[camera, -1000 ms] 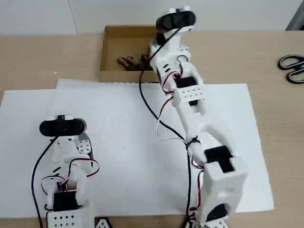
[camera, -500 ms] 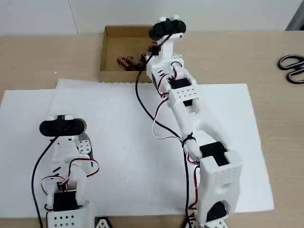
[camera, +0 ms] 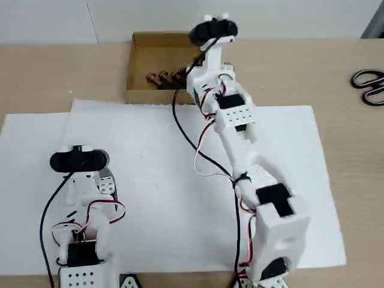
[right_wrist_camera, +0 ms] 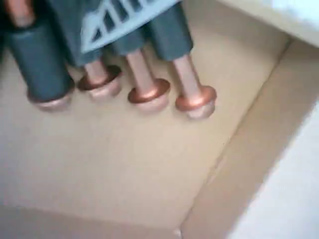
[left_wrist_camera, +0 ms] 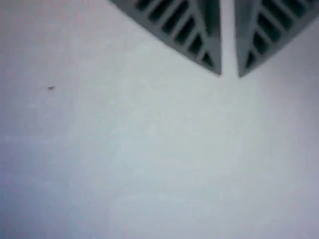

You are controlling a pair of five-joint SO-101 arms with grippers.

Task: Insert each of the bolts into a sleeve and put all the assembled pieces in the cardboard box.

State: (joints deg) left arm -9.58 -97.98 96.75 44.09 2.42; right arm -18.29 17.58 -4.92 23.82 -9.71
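The cardboard box (camera: 157, 96) stands at the table's far edge, and several copper bolts (camera: 162, 77) lie in it. Seen from the right wrist, these are assembled pieces (right_wrist_camera: 149, 84): dark sleeves with copper bolt heads sticking out, side by side on the box floor (right_wrist_camera: 124, 164). My right gripper (camera: 193, 67) hangs inside the box right over them, and a grey part of my right gripper (right_wrist_camera: 119, 20) overlaps the sleeves. One more sleeve (right_wrist_camera: 37, 64) stands closer to the camera. My left gripper (left_wrist_camera: 228, 69) is shut and holds nothing, low over the white paper (left_wrist_camera: 149, 159).
A large white paper sheet (camera: 156, 168) covers the table's middle and front. Black scissors (camera: 369, 84) lie at the far right edge. The left arm (camera: 81, 180) sits folded at the front left.
The right arm swung slightly left over the box and came back a little. The pieces in the box shifted slightly left. The left arm stayed still.
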